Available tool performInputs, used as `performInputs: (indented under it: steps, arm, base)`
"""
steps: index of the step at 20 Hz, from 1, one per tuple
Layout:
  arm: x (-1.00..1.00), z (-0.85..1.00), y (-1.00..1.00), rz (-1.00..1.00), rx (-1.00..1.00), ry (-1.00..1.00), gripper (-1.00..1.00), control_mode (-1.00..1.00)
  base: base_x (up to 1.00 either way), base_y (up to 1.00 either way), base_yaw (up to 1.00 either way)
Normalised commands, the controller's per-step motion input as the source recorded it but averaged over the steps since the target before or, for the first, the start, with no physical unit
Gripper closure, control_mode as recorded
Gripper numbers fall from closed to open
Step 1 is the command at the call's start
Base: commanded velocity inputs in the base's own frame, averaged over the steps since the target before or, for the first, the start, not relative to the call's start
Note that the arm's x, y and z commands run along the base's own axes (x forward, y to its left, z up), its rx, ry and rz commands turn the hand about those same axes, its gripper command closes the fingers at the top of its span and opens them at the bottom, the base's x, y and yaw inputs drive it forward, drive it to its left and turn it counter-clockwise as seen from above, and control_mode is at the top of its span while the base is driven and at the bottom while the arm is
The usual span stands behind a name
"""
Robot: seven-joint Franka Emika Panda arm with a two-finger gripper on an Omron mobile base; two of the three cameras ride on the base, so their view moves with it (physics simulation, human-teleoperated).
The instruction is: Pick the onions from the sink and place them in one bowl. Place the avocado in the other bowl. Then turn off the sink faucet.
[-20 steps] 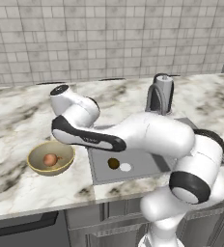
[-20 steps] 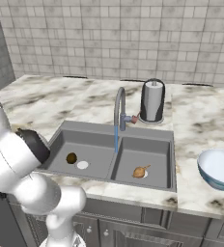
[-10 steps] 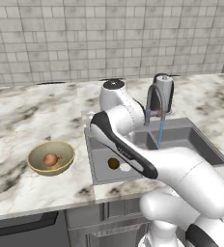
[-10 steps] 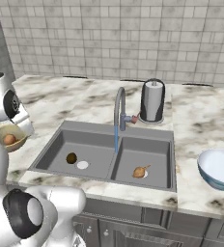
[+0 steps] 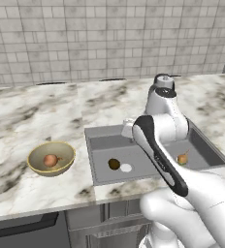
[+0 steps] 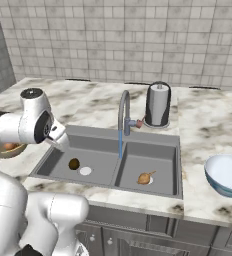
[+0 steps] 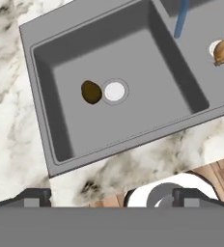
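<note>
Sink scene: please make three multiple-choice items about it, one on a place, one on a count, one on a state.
1. Where does the avocado lie?
A. in the left basin, beside the drain
B. in the blue bowl
C. on the counter

2. How many onions are in the yellow bowl?
A. none
B. one
C. two

3. What is the state of the faucet?
A. running
B. off
C. broken off

Answers: 1 A, the dark lump sits next to the white drain in the left basin of the sink. 2 B, one onion is in that bowl; the other onion is in the right basin. 3 A, a blue stream falls from the spout.
</note>
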Motion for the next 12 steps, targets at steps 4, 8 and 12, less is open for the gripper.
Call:
performInputs:
  steps: [4, 8, 12]
  arm:
    - [-0.14, 0.0, -0.98, 0.02, 0.0, 0.0, -1.0, -1.0]
    - [-0.03, 0.0, -0.83, 0.0, 0.0, 0.0, -1.0, -1.0]
    - [0.0, -0.11, -0.74, 0.0, 0.0, -0.01, -1.0, -1.0]
  base:
    - [0.0, 0.0, 0.0]
    - [0.0, 0.0, 0.0]
    - [0.0, 0.0, 0.0]
